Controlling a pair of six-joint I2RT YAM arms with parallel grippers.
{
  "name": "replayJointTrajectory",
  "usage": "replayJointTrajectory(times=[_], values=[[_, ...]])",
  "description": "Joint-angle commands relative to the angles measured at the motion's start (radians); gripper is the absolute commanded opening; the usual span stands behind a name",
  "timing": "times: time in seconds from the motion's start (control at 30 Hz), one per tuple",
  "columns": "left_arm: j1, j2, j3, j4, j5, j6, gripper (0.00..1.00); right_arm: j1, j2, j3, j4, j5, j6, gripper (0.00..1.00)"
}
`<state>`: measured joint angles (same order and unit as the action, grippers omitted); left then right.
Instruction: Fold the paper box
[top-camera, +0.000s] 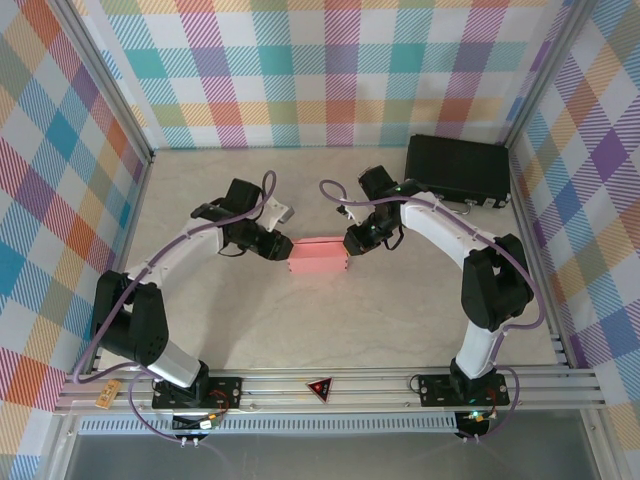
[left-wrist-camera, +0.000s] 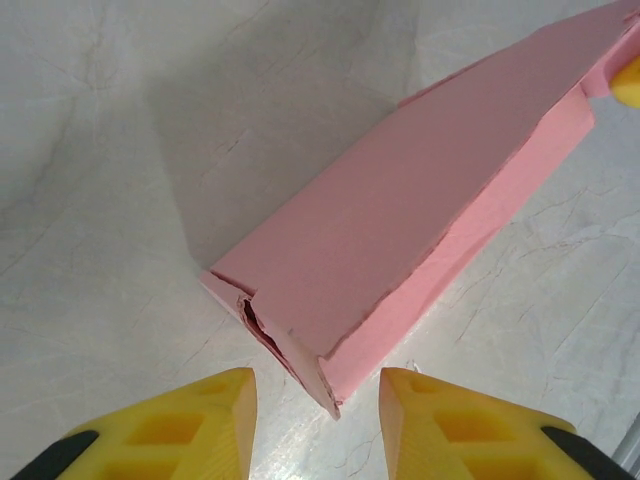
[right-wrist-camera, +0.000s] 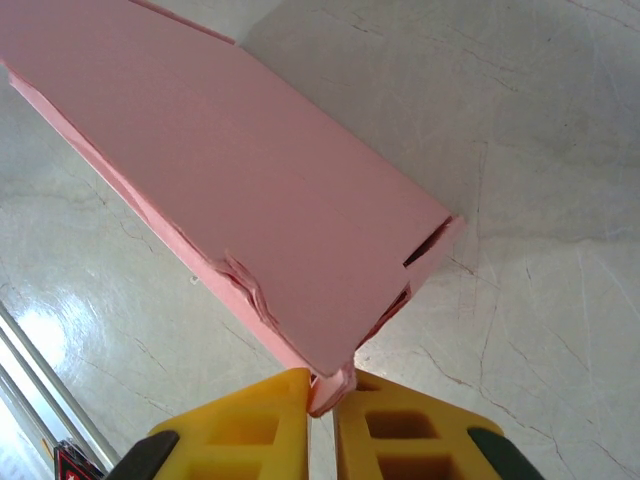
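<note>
Mid-table, between the two arms: box (top-camera: 318, 257) lies flat, long axis left–right, already closed up into a shallow rectangular shape. Case (top-camera: 458, 168) sits well apart at the far right and is not involved.

Right gripper (right-wrist-camera: 322, 385) — clamped on a thin pink edge at the box's right end. By the wrist view this looks like the end flap or a corner seam. A small open slit shows just above it, and a crumpled patch runs along the near edge.

Left gripper (left-wrist-camera: 315, 380) — jaws apart, straddling the box's left corner without touching it. That end gapes slightly, with a dark gap at the corner.

Judgement: body formed, ends not yet fully tucked, so late in the task. Step in hand looks like seating the left end flap. To do it well:
- Right side acts as anchor so the box cannot slide.
- Left fingers come in square to the end face.
- Press the flap flush rather than pinching the corner.
- Use light force, since the card is thin and creases easily.
</note>
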<state>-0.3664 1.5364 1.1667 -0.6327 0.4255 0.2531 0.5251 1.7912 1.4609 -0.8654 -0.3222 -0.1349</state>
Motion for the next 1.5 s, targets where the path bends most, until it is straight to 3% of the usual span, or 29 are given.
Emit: replayJointTrajectory(times=[0.0,0.4,1.03,1.2,1.27,1.47], values=[[-0.009,-0.03,-0.018,0.025,-0.002,-0.006,0.37,0.007,0.011,-0.005,-0.016,-0.011,-0.002,0.14],[-0.009,0.037,-0.001,-0.006,0.027,-0.004,0.18,0.007,0.018,-0.01,-0.014,-0.021,0.003,0.13],[-0.009,0.036,-0.03,-0.017,0.022,0.003,0.16,0.01,0.006,-0.034,-0.003,-0.038,-0.005,0.15],[-0.011,0.033,-0.035,-0.013,0.03,0.008,0.17,0.01,-0.036,-0.05,0.046,-0.044,0.0,0.27],[-0.011,0.031,-0.036,-0.013,0.031,0.008,0.17,0.01,-0.058,-0.058,0.08,-0.05,0.007,0.39],[-0.013,0.033,-0.038,-0.013,0.03,0.014,0.18,0.006,-0.115,-0.086,0.185,-0.09,0.077,0.47]])
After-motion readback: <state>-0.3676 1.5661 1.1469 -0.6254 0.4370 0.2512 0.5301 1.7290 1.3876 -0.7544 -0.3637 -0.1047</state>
